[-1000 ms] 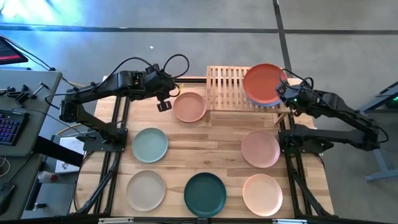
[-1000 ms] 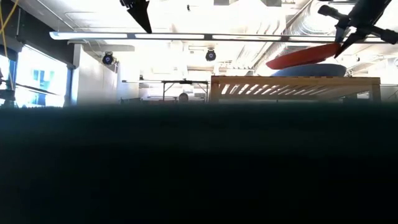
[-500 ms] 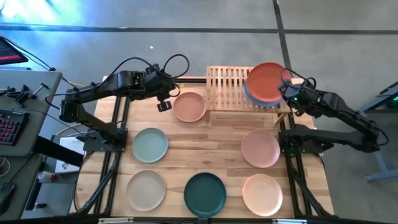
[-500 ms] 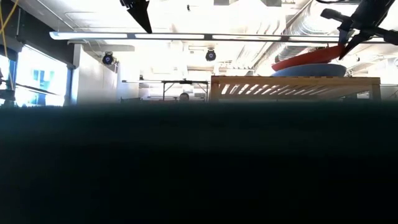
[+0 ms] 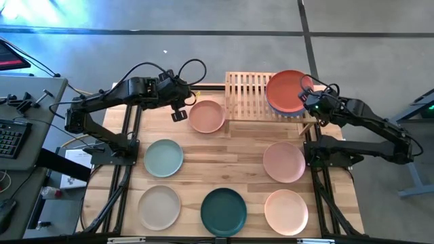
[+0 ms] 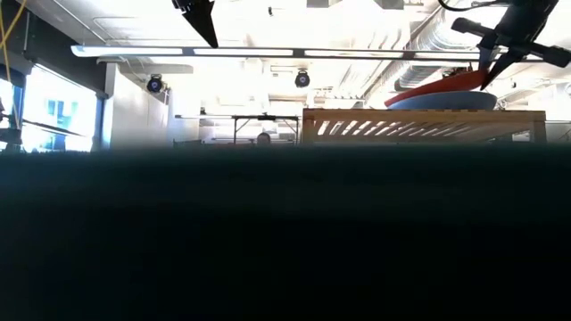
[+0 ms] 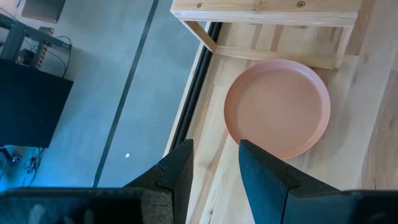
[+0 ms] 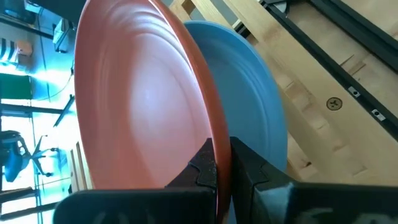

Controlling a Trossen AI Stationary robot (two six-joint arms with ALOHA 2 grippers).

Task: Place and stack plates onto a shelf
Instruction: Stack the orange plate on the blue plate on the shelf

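The red-orange plate (image 5: 287,88) is tilted over the blue plate (image 5: 279,109), which lies flat on the right half of the bamboo shelf (image 5: 245,91). My right gripper (image 5: 309,100) is at the red-orange plate's right rim, shut on it. My left gripper (image 5: 179,114) hangs open in the air just left of the peach plate (image 5: 207,116), which lies flat on the table in front of the shelf. In the low view the red-orange plate (image 6: 437,86) slants up to the right above the blue plate (image 6: 443,101). My right gripper holds the red-orange plate by its right rim (image 8: 219,140), pinched between the two fingers, one on the upper face and one beneath. The fingers come from the table's right side. The plate is tilted, its held edge raised and its opposite edge (image 6: 393,100) down at the blue plate.
On the table lie the sage green plate (image 5: 163,157), pink plate (image 5: 283,162), beige plate (image 5: 159,206), dark teal plate (image 5: 223,211) and pale cream-pink plate (image 5: 285,211). The shelf's left half (image 5: 241,85) is bare slats. A desk with a keyboard (image 5: 10,139) stands left of the table.
My right gripper has moved down a little with the red-orange plate, staying shut on its rim. The plate has sunk closer onto the blue plate and stays tilted.
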